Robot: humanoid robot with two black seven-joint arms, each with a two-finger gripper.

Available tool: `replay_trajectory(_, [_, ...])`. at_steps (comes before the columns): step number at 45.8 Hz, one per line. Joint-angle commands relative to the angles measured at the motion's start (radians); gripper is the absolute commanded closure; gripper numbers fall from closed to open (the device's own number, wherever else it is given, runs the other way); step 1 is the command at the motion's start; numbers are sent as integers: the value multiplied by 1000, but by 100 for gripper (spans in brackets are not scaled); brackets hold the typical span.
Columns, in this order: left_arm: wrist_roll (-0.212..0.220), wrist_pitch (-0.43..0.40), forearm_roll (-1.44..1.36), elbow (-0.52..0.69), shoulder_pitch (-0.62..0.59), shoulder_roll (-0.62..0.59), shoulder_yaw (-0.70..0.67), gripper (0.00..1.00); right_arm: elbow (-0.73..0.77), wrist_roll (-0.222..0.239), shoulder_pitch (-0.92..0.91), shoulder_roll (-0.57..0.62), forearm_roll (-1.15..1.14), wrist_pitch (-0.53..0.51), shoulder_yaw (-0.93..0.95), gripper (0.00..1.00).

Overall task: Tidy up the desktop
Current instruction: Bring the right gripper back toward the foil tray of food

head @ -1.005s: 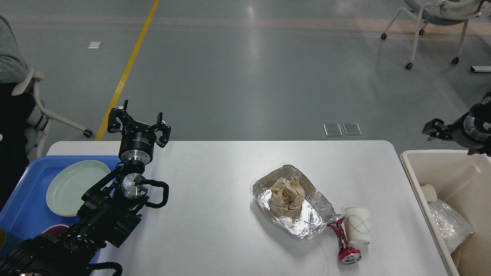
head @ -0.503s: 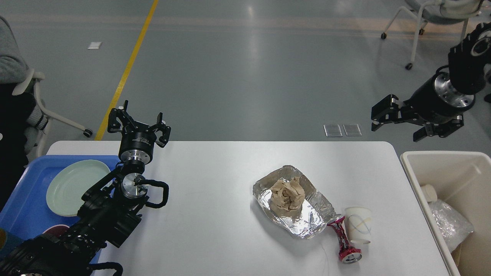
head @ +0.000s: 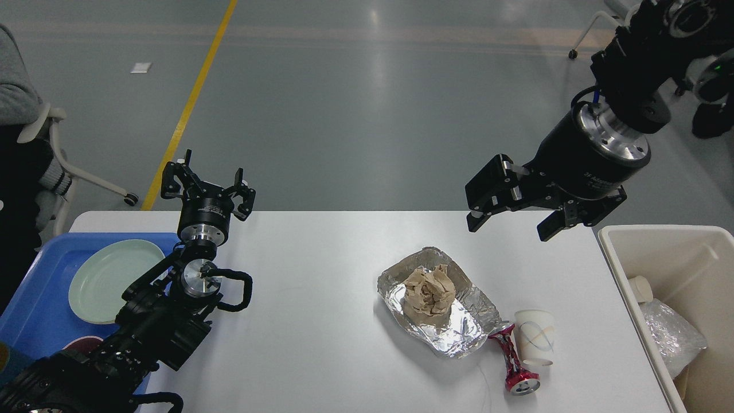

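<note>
Your white bench (head: 321, 344) fills the near half of the view, between the blue tray (head: 34, 310) on the left and the beige bin (head: 625, 269) on the right. Your left end effector (head: 207, 186) hovers over the bench's far left corner, fingers apart, holding nothing. Your right end effector (head: 510, 221) hangs above the far right edge, fingers apart and empty. On the bench, a foil tray (head: 464, 327) holds crumpled brown paper (head: 427, 289); just beside it lie a crushed red can (head: 513, 361) and a paper cup (head: 534, 336).
</note>
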State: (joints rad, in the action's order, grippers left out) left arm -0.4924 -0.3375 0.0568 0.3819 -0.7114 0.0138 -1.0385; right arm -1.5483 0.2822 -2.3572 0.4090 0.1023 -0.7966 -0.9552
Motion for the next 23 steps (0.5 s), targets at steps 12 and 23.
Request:
replay_trajectory(12, [0,0,0,0,1,0,0,0,211,2,305,4,-153,34,-42,0])
replay_trajectory(23, [0,0,0,0,1,0,0,0,238,0,459,22,-216,114,-22,0])
